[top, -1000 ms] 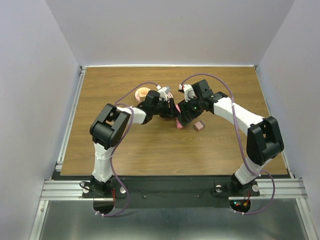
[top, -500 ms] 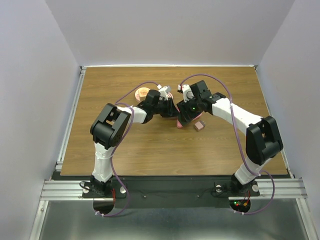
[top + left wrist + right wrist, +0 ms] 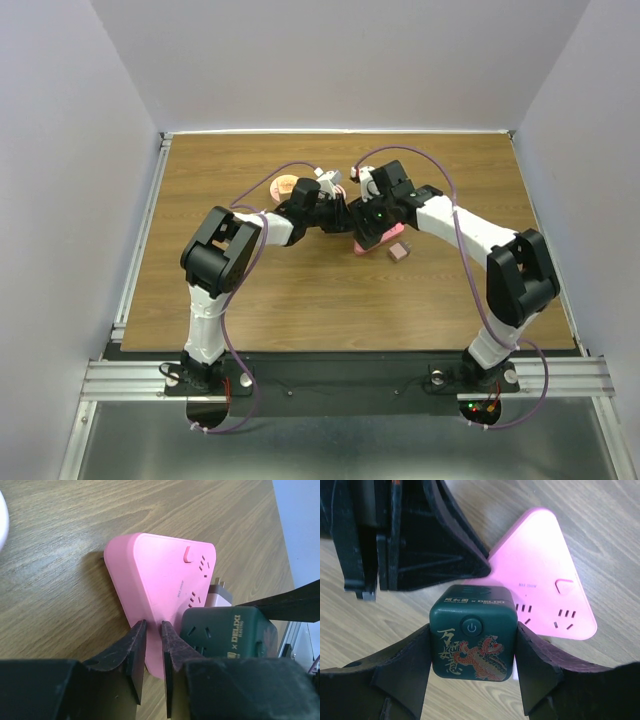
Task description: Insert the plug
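A pink triangular power strip (image 3: 160,575) (image 3: 545,570) (image 3: 365,246) lies on the wooden table. My left gripper (image 3: 153,630) (image 3: 338,216) is shut on one corner of it, and pink fills the narrow gap between the fingers. A dark green cube plug (image 3: 472,635) (image 3: 230,630) with a gold dragon and a power button is held in my right gripper (image 3: 474,630) (image 3: 372,230), one finger on each side. The cube sits over the strip's edge beside its sockets. Its prongs are hidden.
A small pink adapter (image 3: 399,252) (image 3: 220,595) lies just right of the strip. A round peach-coloured object (image 3: 286,185) sits behind the left gripper. The two arms meet closely at the table's middle, and my left fingers (image 3: 435,540) are right beside the cube.
My left jaws have narrowed onto the strip's corner. The right gripper has shifted slightly away with the green cube, keeping it over the strip.
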Tool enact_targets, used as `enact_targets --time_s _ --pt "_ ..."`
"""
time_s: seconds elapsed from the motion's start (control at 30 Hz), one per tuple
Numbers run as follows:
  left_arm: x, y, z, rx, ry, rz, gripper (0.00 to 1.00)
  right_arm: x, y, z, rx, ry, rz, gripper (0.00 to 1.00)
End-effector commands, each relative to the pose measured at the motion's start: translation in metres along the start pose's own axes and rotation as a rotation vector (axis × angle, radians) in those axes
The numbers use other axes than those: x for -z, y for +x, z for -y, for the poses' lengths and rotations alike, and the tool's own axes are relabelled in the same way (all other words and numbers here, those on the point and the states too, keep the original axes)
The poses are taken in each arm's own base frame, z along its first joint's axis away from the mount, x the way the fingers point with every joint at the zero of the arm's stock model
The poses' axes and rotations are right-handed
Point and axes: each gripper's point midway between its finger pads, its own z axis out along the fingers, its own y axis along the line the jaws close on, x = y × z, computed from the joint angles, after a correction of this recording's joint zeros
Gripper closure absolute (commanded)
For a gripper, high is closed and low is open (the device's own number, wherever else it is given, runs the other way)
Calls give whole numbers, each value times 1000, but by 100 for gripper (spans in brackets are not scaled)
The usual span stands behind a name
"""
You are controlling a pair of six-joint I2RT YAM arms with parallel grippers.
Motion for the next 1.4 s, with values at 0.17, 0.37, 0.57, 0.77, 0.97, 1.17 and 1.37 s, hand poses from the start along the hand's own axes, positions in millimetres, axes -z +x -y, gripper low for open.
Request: enact_targets --time_s 0.17,0.37,0.57,0.77,0.97,1.17,1.37 --pt "-11 9 9 -8 42 -42 78 -32 56 1 -22 53 -151 100" --pt "-11 9 9 -7 42 -45 79 -28 73 -4 -90 61 -154 99" --pt "-11 9 9 -6 45 -49 80 -31 91 -6 -142 90 -172 100" --pt "-12 7 9 -8 44 -48 82 -26 110 -12 -214 108 -175 100" --pt "-12 8 8 -8 41 -53 83 -22 129 -21 -240 124 -194 100" --pt "-11 7 9 -11 42 -52 83 -23 144 -23 -236 147 -223 100" --pt "-13 7 9 -11 44 -57 84 -24 153 -32 -239 149 -236 100"
